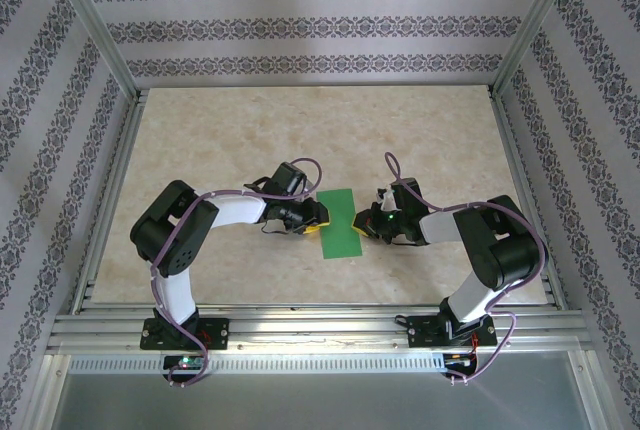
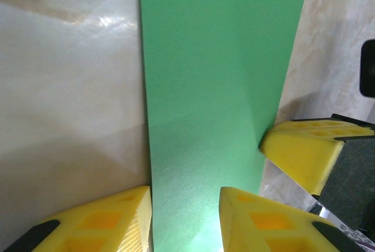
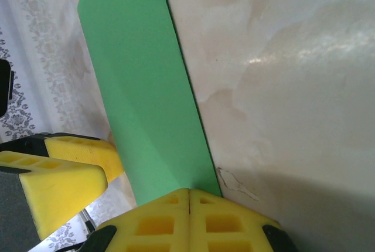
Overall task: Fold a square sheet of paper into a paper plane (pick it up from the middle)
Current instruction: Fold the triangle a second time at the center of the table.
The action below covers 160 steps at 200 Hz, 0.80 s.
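The square sheet of paper is bright green and lies flat on the table as a long folded rectangle between my two grippers. My left gripper sits at its left long edge. In the left wrist view the left gripper is open, and the paper runs up from the gap between its yellow fingers. My right gripper is at the paper's right edge. In the right wrist view the right gripper is shut, its tips resting over the near end of the paper. A faint diagonal crease crosses the sheet.
The beige marbled table has free room behind the paper, inside aluminium rails and patterned walls. One yellow finger of the right gripper touches the paper's edge in the left wrist view. A left gripper finger shows in the right wrist view.
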Available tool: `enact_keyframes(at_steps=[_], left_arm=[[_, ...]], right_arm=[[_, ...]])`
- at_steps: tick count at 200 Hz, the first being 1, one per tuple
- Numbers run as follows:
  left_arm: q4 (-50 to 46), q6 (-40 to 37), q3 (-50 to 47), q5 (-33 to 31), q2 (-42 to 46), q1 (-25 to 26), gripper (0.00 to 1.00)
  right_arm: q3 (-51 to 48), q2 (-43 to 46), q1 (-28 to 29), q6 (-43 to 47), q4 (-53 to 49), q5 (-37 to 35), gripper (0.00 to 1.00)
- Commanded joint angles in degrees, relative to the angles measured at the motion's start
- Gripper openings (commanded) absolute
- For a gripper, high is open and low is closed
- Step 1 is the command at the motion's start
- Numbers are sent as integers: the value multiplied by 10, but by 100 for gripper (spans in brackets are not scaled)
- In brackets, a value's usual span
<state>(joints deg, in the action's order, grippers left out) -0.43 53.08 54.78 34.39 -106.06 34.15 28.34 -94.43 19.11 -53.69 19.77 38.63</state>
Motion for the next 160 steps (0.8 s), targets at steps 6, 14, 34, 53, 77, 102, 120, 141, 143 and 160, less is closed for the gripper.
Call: enact_keyframes(at_steps=[6,14,34,53,77,102,120,141,143,160], left_arm=[[25,14,6,22,-17,7,34],[29,15,6,22,-16,7,34],[25,14,5,18,-15,7,34],[35,18,-2,16,-10,7,34],[46,22,-7,10,-2,7,34],[56,24,-12,7,7,7,33],[57,25,-10,6,7,6,28],[61,28,-12,5,9,6,21],[61,28,-13,6,9,6,20],[58,27,-13,4,11,6,15]], right_arm=[[-21,-39,6,0,-64,-57,1],[-22,-39,6,-1,-64,-57,1],[-22,-38,6,-1,-63,-57,1],[-22,-39,6,-1,-63,-56,1],[-22,-37,5,0,-65,-56,1],[-21,-38,5,0,-66,-55,1],[-21,-36,5,0,-65,-54,1],[-20,-33,6,1,-64,-51,3],[-19,-33,6,2,-63,-51,3],[-15,-26,5,7,-61,-42,5]])
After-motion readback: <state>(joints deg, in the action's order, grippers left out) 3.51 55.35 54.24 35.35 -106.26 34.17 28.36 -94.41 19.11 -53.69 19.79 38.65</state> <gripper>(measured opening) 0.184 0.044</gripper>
